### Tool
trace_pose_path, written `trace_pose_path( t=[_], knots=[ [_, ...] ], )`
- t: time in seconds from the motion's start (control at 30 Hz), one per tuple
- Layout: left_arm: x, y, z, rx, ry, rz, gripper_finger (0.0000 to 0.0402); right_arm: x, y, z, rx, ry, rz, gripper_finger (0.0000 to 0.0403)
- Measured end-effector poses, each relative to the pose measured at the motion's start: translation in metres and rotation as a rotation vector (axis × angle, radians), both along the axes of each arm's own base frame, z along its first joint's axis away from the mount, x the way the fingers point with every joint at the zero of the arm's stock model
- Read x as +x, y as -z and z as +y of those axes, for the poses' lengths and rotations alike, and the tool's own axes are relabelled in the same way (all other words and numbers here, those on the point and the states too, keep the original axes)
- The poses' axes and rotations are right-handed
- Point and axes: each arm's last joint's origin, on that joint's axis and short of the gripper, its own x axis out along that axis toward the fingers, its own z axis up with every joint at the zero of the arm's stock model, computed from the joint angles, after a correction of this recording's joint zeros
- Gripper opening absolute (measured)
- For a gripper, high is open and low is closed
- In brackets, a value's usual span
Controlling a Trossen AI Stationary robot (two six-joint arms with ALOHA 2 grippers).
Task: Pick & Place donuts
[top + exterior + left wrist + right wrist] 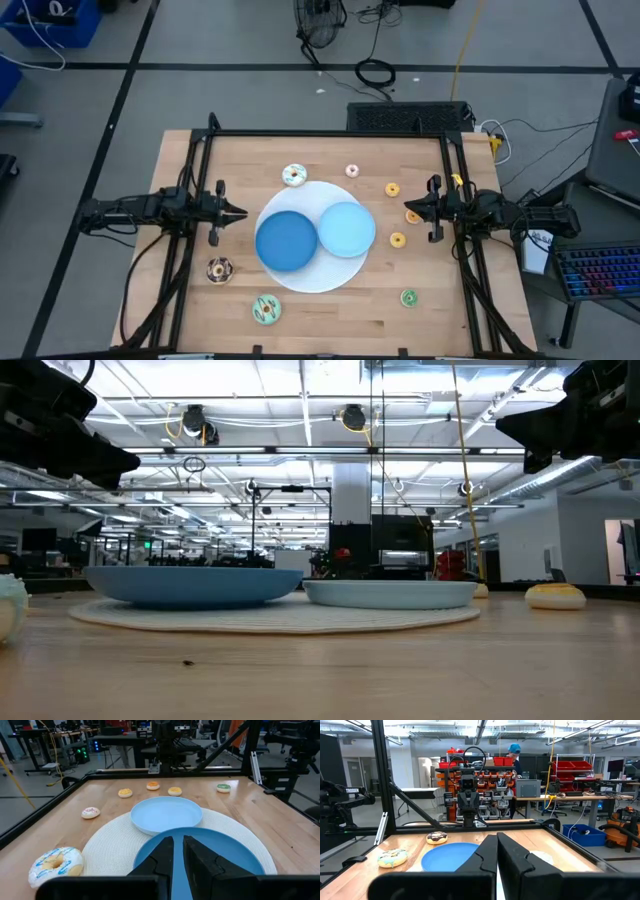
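Donuts are lying scattered on the worktop [200, 320], eight in all, none of them on a plate. Three are the larger kind: a white-iced donut [294, 176] is sitting just beyond the far edge of the round white mat [330, 276], a chocolate-brown donut [219, 269] is lying to the mat's left near the front, and a green-iced donut [265, 309] is lying just in front of the mat. Five are tiny: a pink one [352, 171] at the far side, three orange and yellow ones [398, 240] to the right of the mat, and a green one [408, 297] nearer the front right.

Two plates are resting on the mat, touching side by side: a darker blue plate [287, 240] on the left and a lighter blue plate [347, 228] on the right.

Both arms are hovering above the worktop's side edges, holding nothing. The left claw [240, 213] is pointing inward with its fingers slightly open; the right claw [409, 214] is pointing inward from the opposite side with its fingers closed together.
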Motion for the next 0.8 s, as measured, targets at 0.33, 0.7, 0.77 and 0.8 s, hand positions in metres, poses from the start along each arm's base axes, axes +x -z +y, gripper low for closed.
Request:
trace_pose_path(
  t=[0.33,0.7,0.77,0.8],
  knots=[
    [0.0003,-0.0013,0.0017,0.008,-0.054,-0.017,0.0049,0.0000,0.0000,0.0000,0.000,0.000,0.000,0.0000],
    [0.0004,-0.0019,0.0017,0.034,-0.051,-0.023,0.0049,0.0000,0.0000,0.0000,0.000,0.000,0.000,0.0000],
    [0.0005,-0.0029,0.0016,0.032,-0.051,-0.034,0.0049,0.0000,0.0000,0.0000,0.000,0.000,0.000,0.0000],
    [0.0006,-0.0039,0.0016,0.022,-0.052,-0.044,0.0049,0.0000,0.0000,0.0000,0.000,0.000,0.000,0.0000]
  ],
)
